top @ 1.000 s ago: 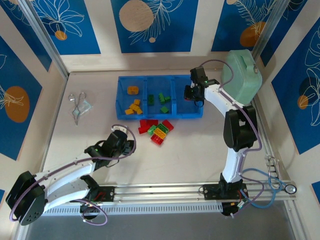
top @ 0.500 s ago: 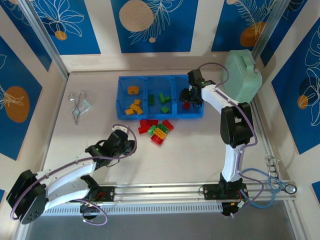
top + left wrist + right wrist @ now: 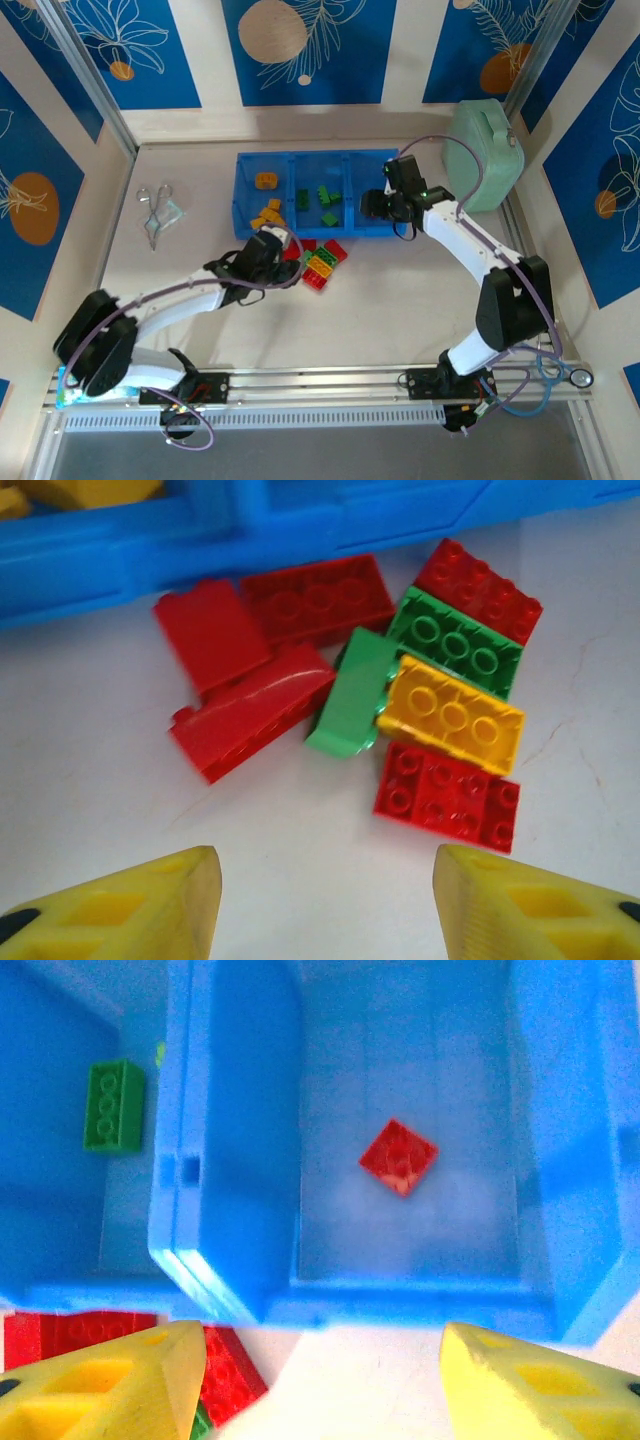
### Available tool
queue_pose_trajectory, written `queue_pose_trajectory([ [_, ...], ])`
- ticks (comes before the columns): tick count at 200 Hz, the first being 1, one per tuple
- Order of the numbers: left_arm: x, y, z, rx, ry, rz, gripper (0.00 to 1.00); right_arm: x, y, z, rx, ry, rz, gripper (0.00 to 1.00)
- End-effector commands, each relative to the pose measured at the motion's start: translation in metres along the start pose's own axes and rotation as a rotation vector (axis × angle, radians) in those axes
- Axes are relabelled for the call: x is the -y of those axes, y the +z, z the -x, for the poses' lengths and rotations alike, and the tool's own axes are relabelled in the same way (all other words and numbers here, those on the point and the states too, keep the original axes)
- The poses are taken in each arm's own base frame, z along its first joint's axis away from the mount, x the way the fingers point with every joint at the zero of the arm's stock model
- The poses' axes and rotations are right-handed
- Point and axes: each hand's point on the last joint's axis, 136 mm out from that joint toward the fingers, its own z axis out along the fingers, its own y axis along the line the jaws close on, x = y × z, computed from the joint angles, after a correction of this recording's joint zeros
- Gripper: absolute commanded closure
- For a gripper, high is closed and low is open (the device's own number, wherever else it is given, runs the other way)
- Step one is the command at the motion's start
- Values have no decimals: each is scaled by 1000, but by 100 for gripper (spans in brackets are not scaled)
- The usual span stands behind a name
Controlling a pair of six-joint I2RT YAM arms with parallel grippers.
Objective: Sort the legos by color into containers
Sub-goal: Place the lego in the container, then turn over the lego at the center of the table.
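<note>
BENCH point(image 3: 400, 300), MID-SORT: A heap of loose legos point(image 3: 318, 262) lies just in front of the blue tray point(image 3: 300, 525), whose three compartments stand side by side. Yellow-orange bricks point(image 3: 268, 212) sit in the left compartment and green bricks point(image 3: 324, 196) in the middle one. The left pincer point(image 3: 325, 905) hangs low at the near-left edge of the heap, its jaws spread with nothing between them. Past its yellow fingertips point(image 3: 120, 905) the heap shows a yellow brick point(image 3: 452, 712) lying between a green brick point(image 3: 455, 645) and a red brick point(image 3: 448, 795). Beside them a green sloped piece point(image 3: 350, 692) touches a red sloped piece point(image 3: 250, 710), and further red pieces lie close to the tray's front wall. The right pincer point(image 3: 320, 1380) hovers by the front rim of the right compartment, its jaws likewise spread and empty. Beyond it a single square red brick point(image 3: 398, 1156) rests studs up on that compartment's floor, apart from every wall. A mint green case point(image 3: 485, 155) stands beyond the tray's right end, and a pair of scissors point(image 3: 152, 212) lies well to the tray's left
</note>
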Motion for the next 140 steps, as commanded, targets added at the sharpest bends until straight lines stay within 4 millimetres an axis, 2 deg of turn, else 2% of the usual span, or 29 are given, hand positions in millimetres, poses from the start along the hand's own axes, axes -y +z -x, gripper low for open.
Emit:
queue_pose_trajectory([
  [1,24,15,14,-23,57,-69,43,5,-9,-14,9,32,7,37],
  [17,27,28,19,-39,78,-64,45,11,-15,-23,16,39,5,37],
  [62,20,56,27,-95,85,-33,49,27,-30,-38,31,70,2,37],
  [97,18,70,20,-150,91,-17,54,34,-36,-45,41,95,7,38],
  [140,6,75,8,-173,87,33,55,39,-36,-53,35,112,9,38],
])
